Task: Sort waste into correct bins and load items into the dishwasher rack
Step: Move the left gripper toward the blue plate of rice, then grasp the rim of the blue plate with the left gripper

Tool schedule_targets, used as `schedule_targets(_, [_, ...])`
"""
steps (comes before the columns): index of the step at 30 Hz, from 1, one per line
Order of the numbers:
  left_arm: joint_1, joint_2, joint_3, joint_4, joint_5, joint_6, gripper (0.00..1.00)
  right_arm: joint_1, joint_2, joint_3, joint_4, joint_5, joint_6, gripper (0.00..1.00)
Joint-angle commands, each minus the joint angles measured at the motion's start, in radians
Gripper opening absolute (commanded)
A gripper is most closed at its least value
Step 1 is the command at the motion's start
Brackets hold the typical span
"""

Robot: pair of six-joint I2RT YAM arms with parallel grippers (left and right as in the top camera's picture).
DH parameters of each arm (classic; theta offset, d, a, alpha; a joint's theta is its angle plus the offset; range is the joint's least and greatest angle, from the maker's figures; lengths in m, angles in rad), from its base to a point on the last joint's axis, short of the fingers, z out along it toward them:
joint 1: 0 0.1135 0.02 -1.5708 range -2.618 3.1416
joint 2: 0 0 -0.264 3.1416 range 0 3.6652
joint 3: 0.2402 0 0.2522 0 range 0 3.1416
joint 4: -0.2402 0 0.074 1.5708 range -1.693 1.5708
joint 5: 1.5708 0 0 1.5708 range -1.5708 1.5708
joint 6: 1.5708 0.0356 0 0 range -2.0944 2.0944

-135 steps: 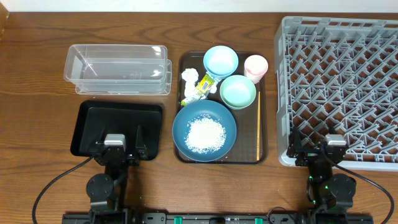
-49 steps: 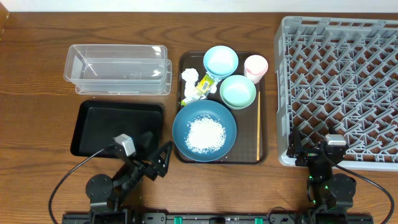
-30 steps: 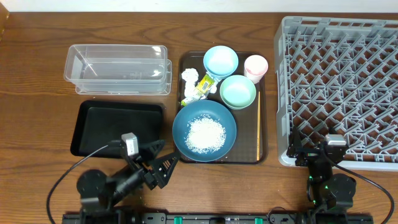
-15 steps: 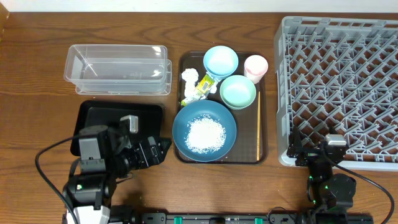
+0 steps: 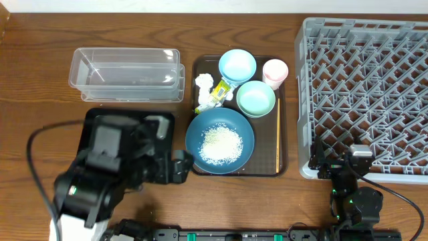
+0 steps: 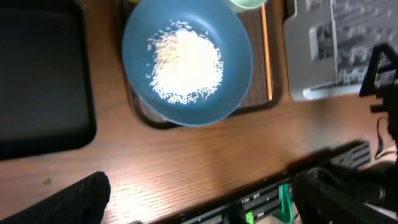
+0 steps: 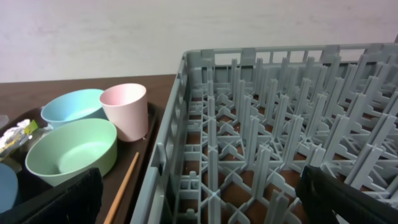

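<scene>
- Plate (image 6: 236, 62), dark blue, with the rice (image 6: 185, 62) heaped in the middle, sits straight ahead of the left claw (image 6: 202, 185). From the wrist camera it falls between the lines of the two fingers.
- The left claw is spread wide and has hold of nothing. It hangs over bare table (image 5: 40, 80), just off the near edge of the brown serving tray (image 5: 284, 120) the plate rests on.
- Black tray (image 6: 43, 74) is off to that claw's left. From overhead the left arm covers most of it.
- The right claw (image 7: 199, 190) is also gaping wide and empty, parked at the near left corner of the grey rack (image 5: 364, 87).
- From the right wrist camera, the pink cup (image 7: 126, 111) stands just outside the rack wall. The mint bowl (image 7: 71, 151) and light blue bowl (image 7: 71, 106) are further left, and the chopsticks (image 7: 127, 180) run along the tray edge near the claw's left finger.
- Tissue (image 5: 204, 83) and the yellow-green wrapper (image 5: 215, 96) lie on the brown tray, behind the plate and left of the bowls, well away from both claws.
- The clear tub (image 5: 77, 73) sits on the table behind the black tray, with nothing visible in it.
- Count: one plate, one rice heap, two bowls, one cup, one wrapper, one clear tub, one black tray, one brown tray, one rack.
- The tissue looks like one crumpled wad. The chopsticks show as one thin line, so I can't tell how many sticks there are.
</scene>
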Motion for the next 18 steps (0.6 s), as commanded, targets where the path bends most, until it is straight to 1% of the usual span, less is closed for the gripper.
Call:
schedule_targets(1, [-0.074,0.089,0.036,0.036,-0.071,-0.035,0.96,-0.011,-0.003,-0.001,-0.004,0.003,0.013,0.99])
schedule_targets(4, [-0.108,0.143,0.036,0.090,0.015,-0.154,0.96,-0.011,-0.003,-0.001,-0.004,0.003,0.013,0.99])
schedule_targets(6, [-0.125,0.173,0.036,0.168,0.086,-0.169,0.96,-0.011,-0.003,-0.001,-0.004,0.003,0.013,0.99])
schedule_targets(8, [-0.162,0.196,0.036,0.214,0.073,-0.170,0.96,-0.011,-0.003,-0.001,-0.004,0.003,0.013,0.99])
schedule_targets(10, [-0.224,0.223,0.036,0.233,-0.027,-0.187,0.96,-0.011,-0.003,-0.001,-0.004,0.003,0.013,0.99])
schedule_targets(14, [-0.365,0.288,0.036,0.219,-0.324,-0.243,0.96,-0.011,-0.003,-0.001,-0.004,0.003,0.013,0.99])
schedule_targets(16, [-0.438,0.333,0.036,0.225,-0.422,-0.241,0.96,-0.011,-0.003,-0.001,-0.004,0.003,0.013,0.99])
schedule_targets(18, [-0.505,0.387,0.036,0.250,-0.476,-0.241,0.96,-0.011,-0.003,-0.001,-0.004,0.003,0.013,0.99])
